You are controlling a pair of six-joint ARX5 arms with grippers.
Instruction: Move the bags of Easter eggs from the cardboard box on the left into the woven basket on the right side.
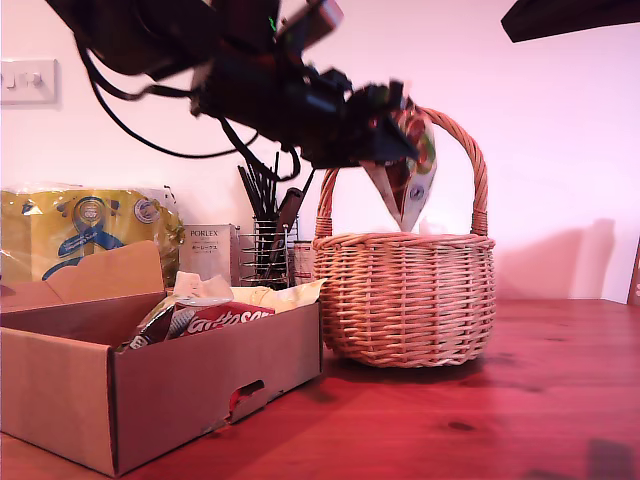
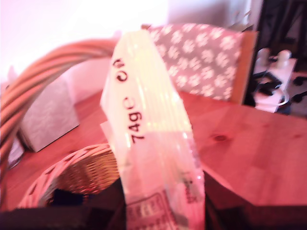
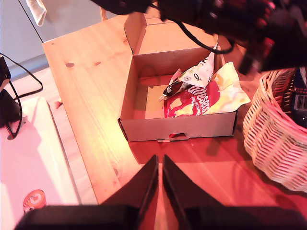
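Note:
My first gripper is shut on a pale bag of Easter eggs that hangs tip down just above the woven basket, under its arched handle. In the first wrist view the bag reads "74g" and rises over the basket's rim. The cardboard box sits at the exterior view's left and holds a red bag, a pale yellow bag and a white one. A dark blue packet lies in the basket. My second gripper is shut and empty, high above the table in front of the box.
Behind the box stand a yellow towel pack, a grey Porlex carton and a wire utensil holder. Another arm's dark part shows at the exterior view's top right. A padded chair stands beyond the table.

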